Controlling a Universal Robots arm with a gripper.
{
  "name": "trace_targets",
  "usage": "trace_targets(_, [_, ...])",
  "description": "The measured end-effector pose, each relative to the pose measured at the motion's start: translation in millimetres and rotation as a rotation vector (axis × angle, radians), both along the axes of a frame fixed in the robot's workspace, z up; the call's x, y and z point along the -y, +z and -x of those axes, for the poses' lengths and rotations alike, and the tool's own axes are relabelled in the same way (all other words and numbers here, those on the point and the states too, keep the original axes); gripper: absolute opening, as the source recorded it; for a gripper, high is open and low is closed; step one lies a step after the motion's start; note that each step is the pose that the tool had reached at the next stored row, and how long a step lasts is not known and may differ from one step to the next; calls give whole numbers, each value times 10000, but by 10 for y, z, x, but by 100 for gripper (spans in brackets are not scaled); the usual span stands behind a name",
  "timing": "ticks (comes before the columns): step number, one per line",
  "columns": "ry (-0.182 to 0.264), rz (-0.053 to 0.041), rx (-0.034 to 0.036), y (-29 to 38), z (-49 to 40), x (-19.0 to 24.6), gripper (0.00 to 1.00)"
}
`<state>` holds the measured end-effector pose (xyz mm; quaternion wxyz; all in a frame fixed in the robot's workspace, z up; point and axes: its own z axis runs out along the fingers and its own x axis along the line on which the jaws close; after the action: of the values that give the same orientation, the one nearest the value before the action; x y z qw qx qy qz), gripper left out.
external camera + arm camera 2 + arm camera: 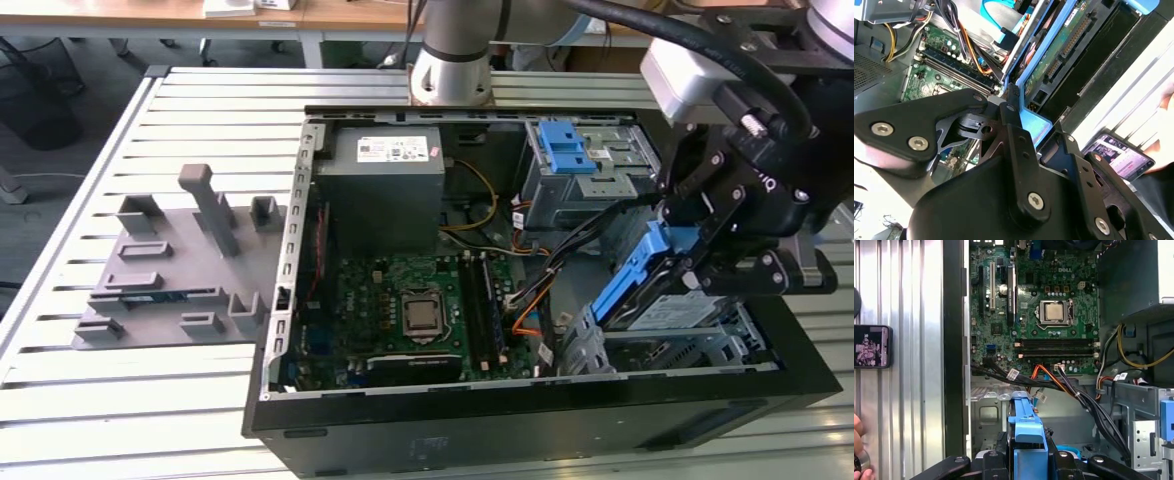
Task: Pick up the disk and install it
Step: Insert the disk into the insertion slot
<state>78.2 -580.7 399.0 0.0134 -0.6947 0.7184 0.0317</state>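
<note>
One gripper (707, 262), yours, is clamped on one disk (638, 290) in its blue frame, tilted over the open computer case (441, 425). You have one motherboard (1039, 315) and one phone (872, 346) alongside.

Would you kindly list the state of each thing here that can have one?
Black gripper: shut on the disk.
Silver disk in a blue plastic frame: held tilted over the case's drive bay.
Black computer case: lying flat, side panel off.
Processor socket: without a cooler.

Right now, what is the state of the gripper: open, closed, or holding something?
Gripper: shut on the disk, holding it tilted by its blue frame over the drive bay at the computer case's corner.
</note>
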Motion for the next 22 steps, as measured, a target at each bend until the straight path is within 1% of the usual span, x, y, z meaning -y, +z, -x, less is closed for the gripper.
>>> trace_targets(5, [1, 0, 0, -57, 0, 0, 36])
trace_targets(16, [0, 0, 0, -244, 0, 0, 36])
trace_targets(22, [1, 1, 0, -313, 0, 0, 36])
